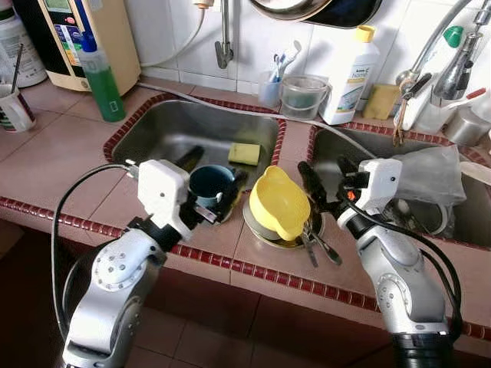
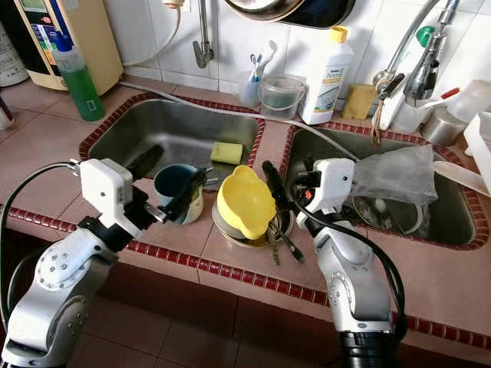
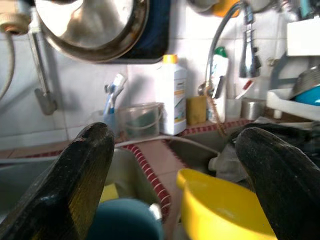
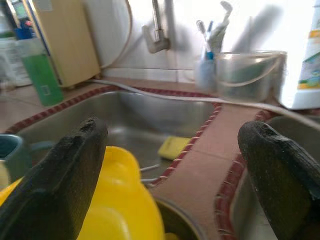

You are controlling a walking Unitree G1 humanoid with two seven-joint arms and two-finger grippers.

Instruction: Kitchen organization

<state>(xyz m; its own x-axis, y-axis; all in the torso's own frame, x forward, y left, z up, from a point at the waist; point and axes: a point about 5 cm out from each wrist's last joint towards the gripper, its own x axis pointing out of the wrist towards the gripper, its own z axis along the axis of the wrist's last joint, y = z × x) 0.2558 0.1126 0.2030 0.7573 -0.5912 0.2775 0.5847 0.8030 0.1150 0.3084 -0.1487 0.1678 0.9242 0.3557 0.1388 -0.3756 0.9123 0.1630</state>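
Observation:
A teal cup [image 1: 209, 184] stands on the tiled counter at the front edge of the left sink [image 1: 153, 130]. My left gripper [image 1: 219, 169] is open, one finger on each side of the cup; the left wrist view has the cup [image 3: 125, 220] low between the fingers [image 3: 70, 185]. A yellow plastic jug [image 1: 278, 201] lies tipped on a metal bowl [image 1: 261, 228] with several utensils [image 1: 318, 247] beside it. My right gripper [image 1: 322, 162] is open just right of the jug, above the counter strip between the sinks. The right wrist view has the jug [image 4: 120, 200] by one finger [image 4: 60, 175].
A yellow sponge [image 1: 244, 153] lies in the left sink. A clear plastic bag [image 1: 430, 172] and dishes fill the right sink. Along the back wall stand a green soap bottle [image 1: 102, 77], a plastic container [image 1: 301, 96], a white detergent bottle [image 1: 349, 77] and the faucet [image 1: 453, 54].

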